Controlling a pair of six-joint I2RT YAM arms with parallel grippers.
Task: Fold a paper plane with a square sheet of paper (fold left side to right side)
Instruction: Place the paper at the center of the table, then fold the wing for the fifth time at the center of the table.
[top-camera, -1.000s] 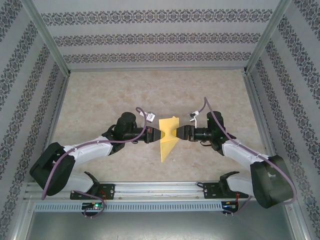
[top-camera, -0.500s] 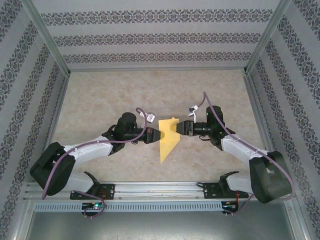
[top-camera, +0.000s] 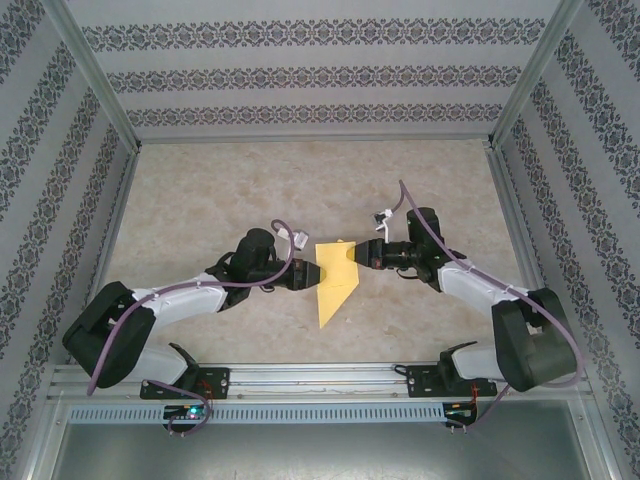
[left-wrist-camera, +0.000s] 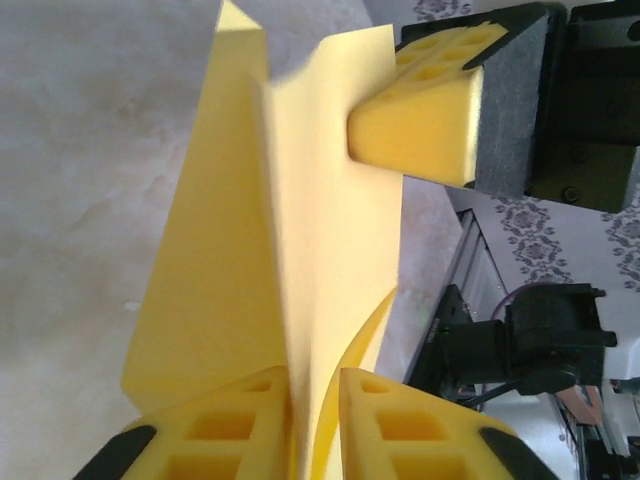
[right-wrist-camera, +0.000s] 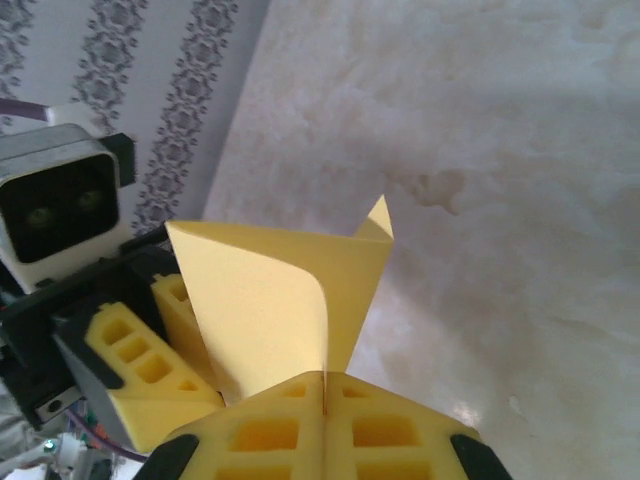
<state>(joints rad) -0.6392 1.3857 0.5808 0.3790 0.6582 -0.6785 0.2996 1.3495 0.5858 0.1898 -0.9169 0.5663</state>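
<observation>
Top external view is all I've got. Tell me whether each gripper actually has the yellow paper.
Observer: From the right wrist view, the right gripper is shut on the paper. Its pads meet on the near edge, and one layer curls away just above them.
Operator: Now give me the left one.
Observer: From the left wrist view, the paper runs between the fingers of the left gripper. They stand slightly apart, and I cannot tell whether they pinch it.
</observation>
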